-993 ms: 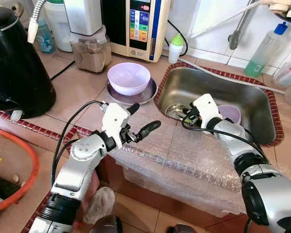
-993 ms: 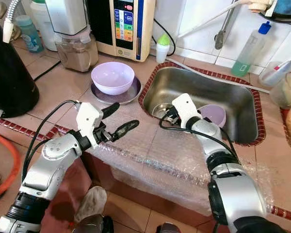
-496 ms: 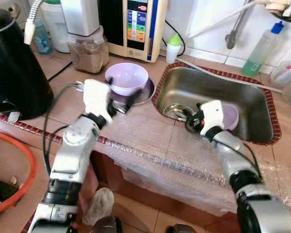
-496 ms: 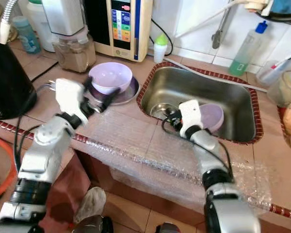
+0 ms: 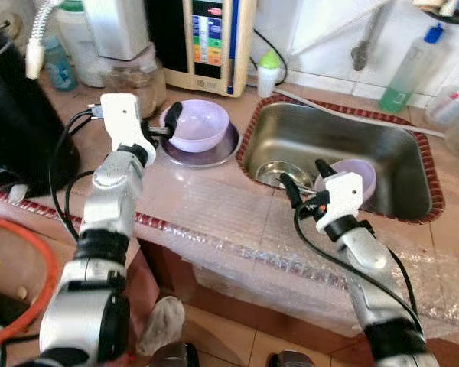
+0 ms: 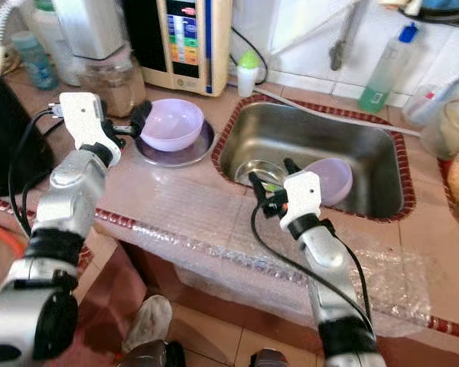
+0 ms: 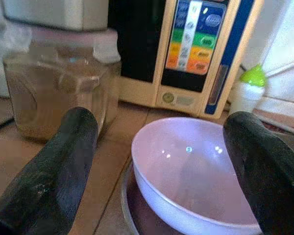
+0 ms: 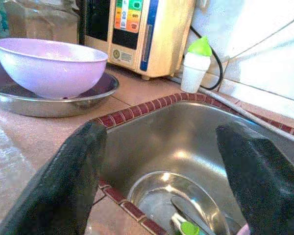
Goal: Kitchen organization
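Now the left pincer, fingers apart, is reaching the lilac plastic bowl for grasping, while the right pincer, likewise spread, is pulling back from the steel sink.

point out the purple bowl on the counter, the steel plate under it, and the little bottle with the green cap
purple bowl [image 5: 200, 125], left eye view, inner hollow.
steel plate [image 5: 214, 157], left eye view, front rim.
green-capped bottle [image 5: 267, 74], left eye view, white body.

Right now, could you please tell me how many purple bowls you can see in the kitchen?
2. One purple bowl sits on the metal plate on the counter, before the left gripper. The second purple bowl lies in the sink, partly behind the right gripper. Others may be hidden.
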You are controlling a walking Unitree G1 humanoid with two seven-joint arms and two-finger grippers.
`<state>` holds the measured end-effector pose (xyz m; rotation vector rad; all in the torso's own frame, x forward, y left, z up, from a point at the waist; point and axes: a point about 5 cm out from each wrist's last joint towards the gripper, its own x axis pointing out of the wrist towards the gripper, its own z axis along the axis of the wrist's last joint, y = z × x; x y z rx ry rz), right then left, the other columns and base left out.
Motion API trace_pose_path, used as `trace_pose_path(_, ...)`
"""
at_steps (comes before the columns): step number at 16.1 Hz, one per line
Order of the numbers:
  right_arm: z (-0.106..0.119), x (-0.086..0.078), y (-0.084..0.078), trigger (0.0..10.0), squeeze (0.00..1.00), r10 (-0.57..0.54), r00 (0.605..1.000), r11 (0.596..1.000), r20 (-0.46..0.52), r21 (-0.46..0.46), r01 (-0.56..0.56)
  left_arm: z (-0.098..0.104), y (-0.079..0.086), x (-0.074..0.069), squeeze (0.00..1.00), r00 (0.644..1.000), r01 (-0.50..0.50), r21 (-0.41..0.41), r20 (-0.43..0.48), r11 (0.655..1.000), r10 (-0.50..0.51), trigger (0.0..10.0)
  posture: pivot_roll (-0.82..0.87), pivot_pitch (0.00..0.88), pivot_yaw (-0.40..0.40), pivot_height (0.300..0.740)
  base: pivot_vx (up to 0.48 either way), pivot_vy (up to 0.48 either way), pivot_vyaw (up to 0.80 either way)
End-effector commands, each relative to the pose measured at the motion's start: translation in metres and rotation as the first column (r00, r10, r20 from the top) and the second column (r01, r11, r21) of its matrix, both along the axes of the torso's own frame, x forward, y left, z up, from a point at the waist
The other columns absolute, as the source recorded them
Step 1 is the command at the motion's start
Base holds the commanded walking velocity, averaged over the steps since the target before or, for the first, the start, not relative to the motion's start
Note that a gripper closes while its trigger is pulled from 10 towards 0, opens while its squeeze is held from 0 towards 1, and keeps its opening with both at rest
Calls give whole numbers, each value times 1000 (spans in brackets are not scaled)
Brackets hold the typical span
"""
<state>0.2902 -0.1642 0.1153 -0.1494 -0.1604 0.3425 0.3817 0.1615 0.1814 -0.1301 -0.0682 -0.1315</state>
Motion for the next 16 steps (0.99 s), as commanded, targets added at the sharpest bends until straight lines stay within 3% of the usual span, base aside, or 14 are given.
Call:
trace_pose_path(1,5,-4,-1,10000,1000,3,1000,1000,2,-14,-3,1,0,5,1000,1000,-10,-7,-18,1000,10,10000,-198,72,73,740,0,0,0)
trace_pose_path(2,9,-10,3,10000,906,27,1000,1000,3,-3,-27,-4,-1,10,1000,997,-4,-23,-73,1000,2,10000,-203,76,75,740,0,0,0)
trace_pose_path(3,17,-17,8,10000,0,66,998,998,18,-2,-66,-9,-2,12,1000,994,-4,-42,-112,999,-1,10000,-215,84,80,740,0,0,0)
trace_pose_path(5,27,-27,12,10000,0,101,994,995,33,-13,-100,-15,-6,15,1000,988,4,-72,-156,997,-15,10000,-234,98,81,740,0,0,0)
trace_pose_path(6,30,-34,13,10000,0,111,993,994,30,-20,-110,-19,-10,16,847,982,6,-82,-188,997,-21,10000,-241,107,79,740,0,0,0)
trace_pose_path(7,31,-40,15,10000,0,116,993,993,21,-22,-116,-21,-13,16,839,978,15,-104,-205,994,-36,10000,-248,115,77,740,0,0,0)
trace_pose_path(8,31,-44,14,10000,0,115,993,993,15,-20,-115,-22,-15,17,604,977,20,-109,-208,994,-42,10000,-255,126,71,740,0,0,0)
trace_pose_path(9,31,-51,14,10000,0,108,994,994,-12,-22,-108,-21,-17,18,0,978,20,-105,-206,994,-41,6000,-268,140,63,740,0,0,0)
trace_pose_path(10,31,-55,14,10000,0,106,994,994,-26,-25,-107,-21,-18,19,0,978,18,-107,-207,994,-40,941,-273,146,60,740,0,0,0)
trace_pose_path(11,32,-58,14,10000,0,106,994,994,-39,-26,-107,-21,-17,20,0,977,12,-112,-210,994,-35,0,-280,154,54,740,0,0,0)
trace_pose_path(16,36,-64,17,10000,0,112,991,992,-77,-42,-115,-26,-16,20,0,967,-24,-173,-254,985,-21,0,-291,162,32,740,0,0,0)
